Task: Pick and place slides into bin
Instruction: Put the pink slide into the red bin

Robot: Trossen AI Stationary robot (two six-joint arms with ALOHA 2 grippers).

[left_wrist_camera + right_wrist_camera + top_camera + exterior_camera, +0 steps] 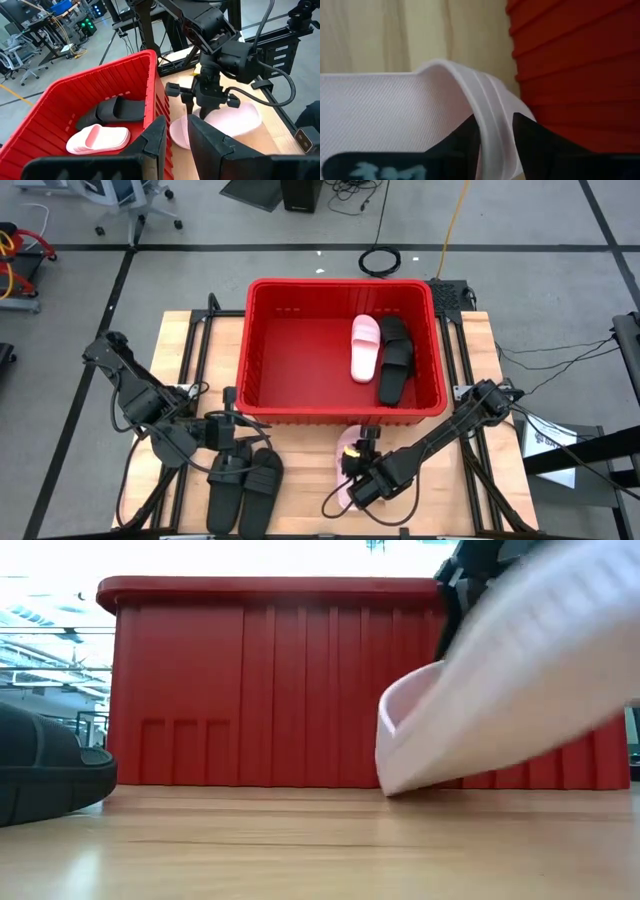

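The red bin [340,288] stands at the table's far middle. A pink slide [364,348] and a black slide [395,360] lie on its floor. Another pink slide [349,470] sits just in front of the bin's near wall, and my right gripper [357,460] is shut on it. Two black slides [225,490] [262,485] lie side by side on the table at the near left. My left gripper [235,438] hovers above their far ends, its fingers [155,137] a little apart with nothing between them. My right gripper pinches a raised ribbed edge of the pink slide [492,107] between its two fingers. It comes slanting down from above [200,110]. The slide is tilted, with its lower end [385,785] on the table and the other end raised.
The bin's near wall [300,690] rises close behind the held slide. One black slide's end [40,775] lies at the left in the low view. Bare wood shows between the black pair and the pink slide [305,480].
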